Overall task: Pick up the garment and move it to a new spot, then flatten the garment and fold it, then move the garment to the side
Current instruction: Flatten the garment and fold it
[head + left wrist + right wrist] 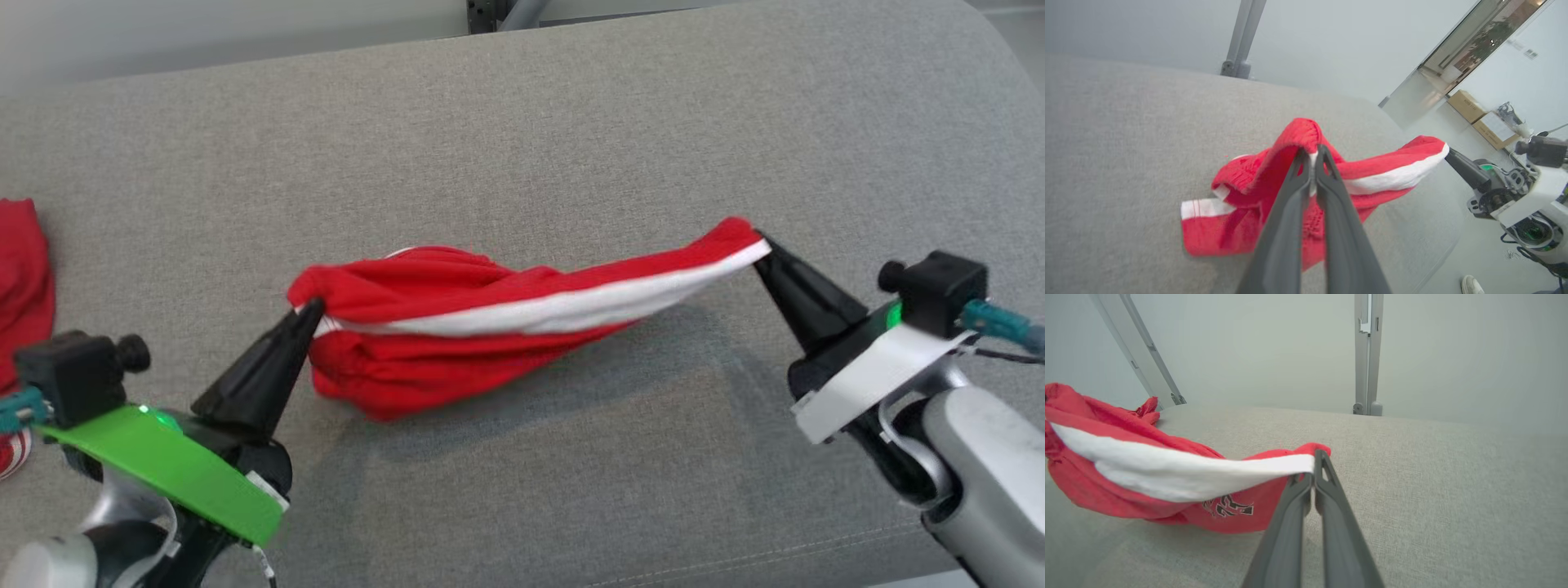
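While the left tool (313,310) at the lower left is clenched on one end of the red garment (457,302), the right tool (763,243) at the lower right is clenched on the other end, just at the white band (571,306). Between both tools the garment is stretched and twisted. Its right end is lifted above the grey counter (522,122), and its bunched left part hangs low, with the lowest folds seeming to rest on the counter. A dark printed mark (1227,506) shows on the underside. Farther left, another red cloth (20,278) lies at the edge. Beyond the far edge of the counter stands a grey post (506,12).
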